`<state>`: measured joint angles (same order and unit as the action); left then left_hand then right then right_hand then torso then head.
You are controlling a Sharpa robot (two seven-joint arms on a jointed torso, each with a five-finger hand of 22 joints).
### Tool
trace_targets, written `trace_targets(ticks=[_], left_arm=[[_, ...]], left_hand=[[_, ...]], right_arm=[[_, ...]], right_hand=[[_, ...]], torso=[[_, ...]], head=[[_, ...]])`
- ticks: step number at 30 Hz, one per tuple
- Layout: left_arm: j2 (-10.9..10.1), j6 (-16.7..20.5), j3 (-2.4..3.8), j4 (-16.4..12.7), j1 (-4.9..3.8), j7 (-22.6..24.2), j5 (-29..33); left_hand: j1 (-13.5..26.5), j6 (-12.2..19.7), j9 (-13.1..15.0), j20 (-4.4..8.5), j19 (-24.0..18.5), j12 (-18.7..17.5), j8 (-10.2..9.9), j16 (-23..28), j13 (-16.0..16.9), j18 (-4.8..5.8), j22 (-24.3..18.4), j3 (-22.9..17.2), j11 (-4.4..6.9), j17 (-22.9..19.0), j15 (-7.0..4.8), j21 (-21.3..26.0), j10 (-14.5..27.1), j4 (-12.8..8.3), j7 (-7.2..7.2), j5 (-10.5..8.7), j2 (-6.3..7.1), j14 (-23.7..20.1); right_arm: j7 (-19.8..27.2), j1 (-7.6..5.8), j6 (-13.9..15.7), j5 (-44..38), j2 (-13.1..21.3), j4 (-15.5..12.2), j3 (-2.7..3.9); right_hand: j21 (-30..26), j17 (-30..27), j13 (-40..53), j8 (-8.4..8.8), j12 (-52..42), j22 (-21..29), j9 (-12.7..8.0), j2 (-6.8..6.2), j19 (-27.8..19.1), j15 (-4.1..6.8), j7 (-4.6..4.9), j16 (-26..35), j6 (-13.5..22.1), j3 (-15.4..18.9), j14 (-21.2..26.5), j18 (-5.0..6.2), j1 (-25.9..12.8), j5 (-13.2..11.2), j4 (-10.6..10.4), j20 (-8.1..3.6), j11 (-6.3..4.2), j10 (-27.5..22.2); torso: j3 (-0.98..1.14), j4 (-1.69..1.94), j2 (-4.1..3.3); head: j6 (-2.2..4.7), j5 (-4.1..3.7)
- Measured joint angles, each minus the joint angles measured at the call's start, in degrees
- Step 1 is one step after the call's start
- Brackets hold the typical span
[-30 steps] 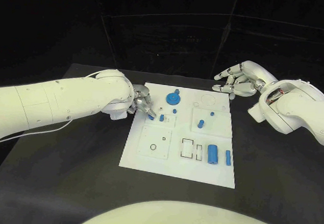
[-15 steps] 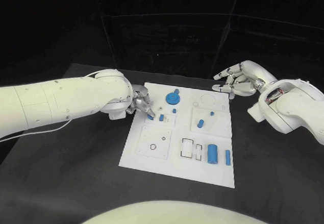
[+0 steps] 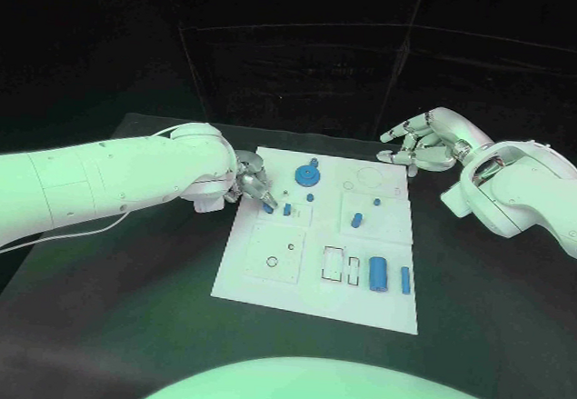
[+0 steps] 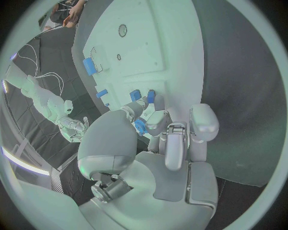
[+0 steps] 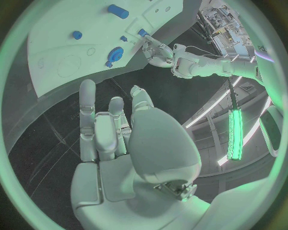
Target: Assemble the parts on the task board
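At the task board's (image 3: 270,285) upper-left corner, the left hand (image 3: 253,181) pinches a small blue part (image 4: 139,126). Lowering it squarely into its recess looks wise. Right hand (image 3: 420,140) hovers upper right, fingers loosely curled, holding nothing.

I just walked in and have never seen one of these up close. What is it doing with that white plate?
The robot is putting small blue parts together on the white task board. Its left hand is at the board's far left corner, pinching a small blue part between its fingertips. Its right hand hovers off the board's far right corner, holding nothing. A blue round part and a blue cylinder already sit on the board.
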<state>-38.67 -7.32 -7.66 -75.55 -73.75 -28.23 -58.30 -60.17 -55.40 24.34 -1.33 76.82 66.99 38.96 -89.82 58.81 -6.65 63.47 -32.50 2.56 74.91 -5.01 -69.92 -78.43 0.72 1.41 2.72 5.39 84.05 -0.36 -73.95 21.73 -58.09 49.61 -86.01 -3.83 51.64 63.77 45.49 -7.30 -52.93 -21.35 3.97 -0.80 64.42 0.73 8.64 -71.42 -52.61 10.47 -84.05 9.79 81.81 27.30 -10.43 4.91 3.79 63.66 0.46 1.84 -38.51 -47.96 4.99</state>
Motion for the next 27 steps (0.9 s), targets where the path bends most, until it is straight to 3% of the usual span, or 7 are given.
trace_targets(ticks=[18,27], left_arm=[[1.3,-0.6,-0.01,1.7,0.01,-0.3,0.0],[1.7,-0.8,-0.01,2.3,0.01,-0.3,0.0]], left_hand=[[1.5,-0.4,0.1,0.18,0.6,0.9,0.6,0.0,0.9,0.0,0.8,1.1,0.01,0.0,0.0,-0.5,-0.4,1.4,-0.4,0.0,0.46,0.0],[4.6,-0.9,0.4,0.34,0.8,1.1,1.3,0.0,1.2,0.0,1.2,5.0,0.0,0.0,0.01,-0.8,-0.8,3.2,-0.09,0.0,0.8,0.0]], right_arm=[[0.0,0.0,0.0,0.0,-0.1,0.1,0.0],[0.1,0.0,0.0,0.0,-0.2,0.1,0.0]], right_hand=[[0.0,0.0,0.0,0.0,0.0,0.0,0.0,0.0,0.0,0.0,0.0,0.0,0.0,0.0,0.0,0.0,0.0,0.0,0.0,0.0,0.0,0.0],[0.0,0.0,-0.1,-0.25,0.0,0.1,0.0,0.0,0.0,0.0,0.0,0.2,0.0,0.2,0.0,0.0,0.0,0.0,-0.2,0.0,0.0,0.0]], torso=[[0.02,-0.02,0.0],[0.01,0.01,0.02]], head=[[-0.29,-0.36],[-0.34,-0.44]])
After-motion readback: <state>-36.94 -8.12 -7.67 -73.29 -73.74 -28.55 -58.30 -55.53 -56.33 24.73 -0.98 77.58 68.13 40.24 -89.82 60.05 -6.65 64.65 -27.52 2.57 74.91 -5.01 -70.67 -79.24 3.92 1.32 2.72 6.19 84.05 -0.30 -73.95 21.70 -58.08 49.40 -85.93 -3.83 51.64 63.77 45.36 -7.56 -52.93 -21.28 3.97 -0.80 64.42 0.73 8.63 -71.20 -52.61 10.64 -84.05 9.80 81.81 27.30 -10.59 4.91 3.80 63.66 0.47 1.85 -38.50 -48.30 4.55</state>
